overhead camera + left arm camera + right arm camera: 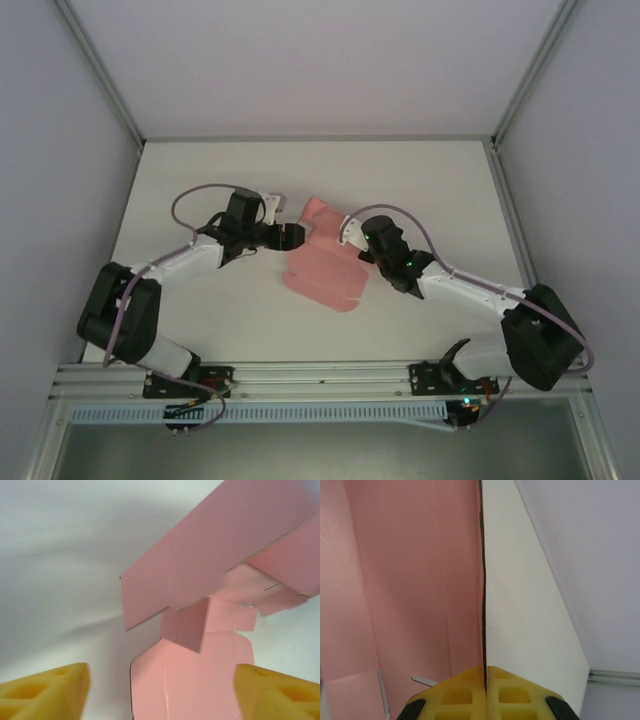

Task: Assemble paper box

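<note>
Paper box (325, 270): pink card, partly folded, lying at the middle of the white bench (200, 180), between the two arms; in the top view its long axis runs from far to near, leaning slightly to the right at the near end; the narrower end points towards the far wall, the broader end towards the arm bases.

Left gripper (292, 237): level with the far half of the box, at its left edge; released; in the left wrist view its yellow fingers (50, 692) stand wide apart at the two lower corners, with a flat pink panel lying between them; beyond that panel a small flap stands folded up, and a long panel rises at a slant towards the upper right; whether either finger touches the card cannot be told.

Right gripper (484, 675): at the box's far right side; clenched; in the right wrist view the yellow fingers meet on a thin pink panel seen edge-on, the edge running straight away from the fingertips; pink card to the left of that edge, bare bench to the right.
</note>
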